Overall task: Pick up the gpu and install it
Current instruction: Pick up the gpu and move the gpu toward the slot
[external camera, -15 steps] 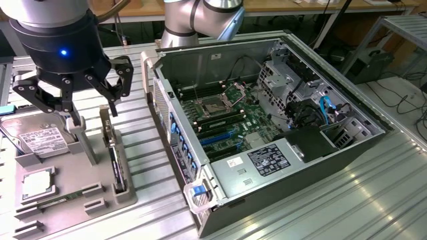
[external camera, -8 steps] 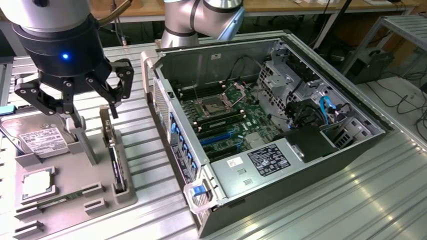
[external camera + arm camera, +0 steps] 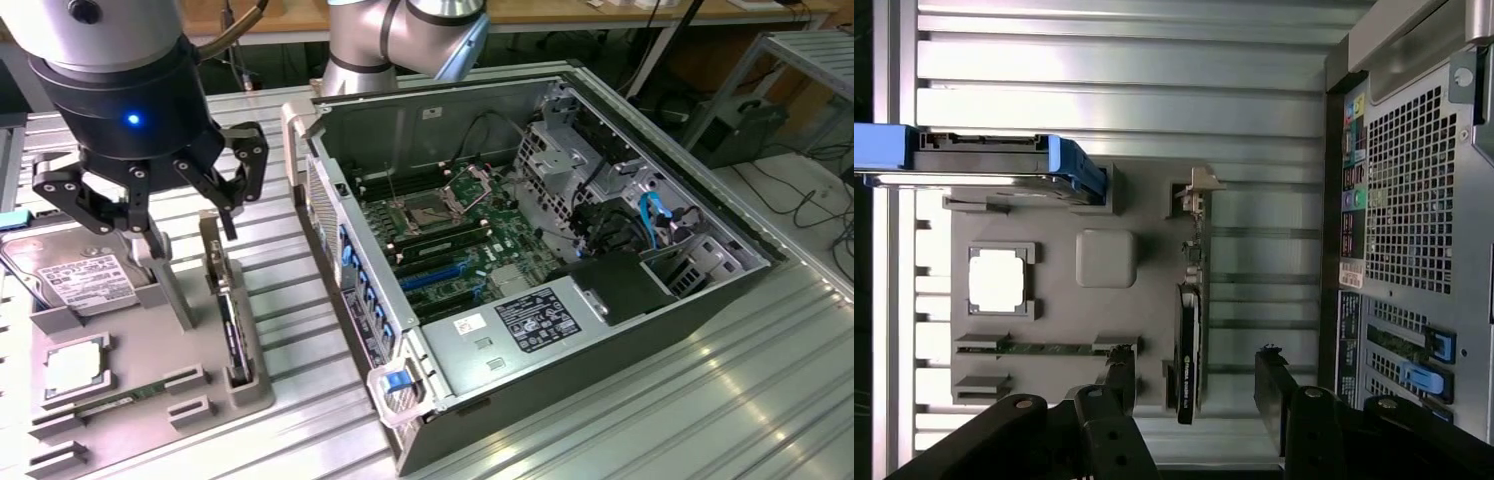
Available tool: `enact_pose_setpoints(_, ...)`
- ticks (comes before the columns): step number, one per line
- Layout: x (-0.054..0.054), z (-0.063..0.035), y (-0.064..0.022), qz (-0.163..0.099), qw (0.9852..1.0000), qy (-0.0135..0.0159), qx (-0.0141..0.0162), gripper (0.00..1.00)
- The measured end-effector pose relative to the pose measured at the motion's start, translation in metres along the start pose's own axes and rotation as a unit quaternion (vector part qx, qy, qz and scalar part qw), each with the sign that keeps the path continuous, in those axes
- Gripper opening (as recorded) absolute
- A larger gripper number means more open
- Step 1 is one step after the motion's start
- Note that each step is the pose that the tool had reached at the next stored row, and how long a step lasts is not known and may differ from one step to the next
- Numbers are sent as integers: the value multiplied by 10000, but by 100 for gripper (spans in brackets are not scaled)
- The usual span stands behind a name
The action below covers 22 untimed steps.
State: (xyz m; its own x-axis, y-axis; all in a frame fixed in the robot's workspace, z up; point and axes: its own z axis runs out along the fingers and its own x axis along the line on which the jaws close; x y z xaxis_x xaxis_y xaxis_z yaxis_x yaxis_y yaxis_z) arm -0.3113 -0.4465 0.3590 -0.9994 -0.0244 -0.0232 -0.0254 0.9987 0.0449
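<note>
Your pincer (image 3: 158, 215) hangs wide open above the grey holder tray (image 3: 147, 345), gripping nothing. The gpu (image 3: 230, 320) stands on its long edge in a slot along the tray's edge nearest the open computer case (image 3: 400, 110). In the wrist view, one black finger (image 3: 1116, 365) sits on each side of the card, apart from it, with open room along both faces. A narrow strip of bare ribbed table (image 3: 694, 400) separates the tray from the case wall. Toward the tray's other side lie the hard drive (image 3: 80, 280), the processor chip (image 3: 74, 365) and the memory stick (image 3: 120, 393), all well apart from the card.
</note>
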Motion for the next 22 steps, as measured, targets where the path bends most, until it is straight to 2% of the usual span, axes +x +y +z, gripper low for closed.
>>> enact_pose_setpoints(22,4,150,-12,-8,10000,0,-1,60)
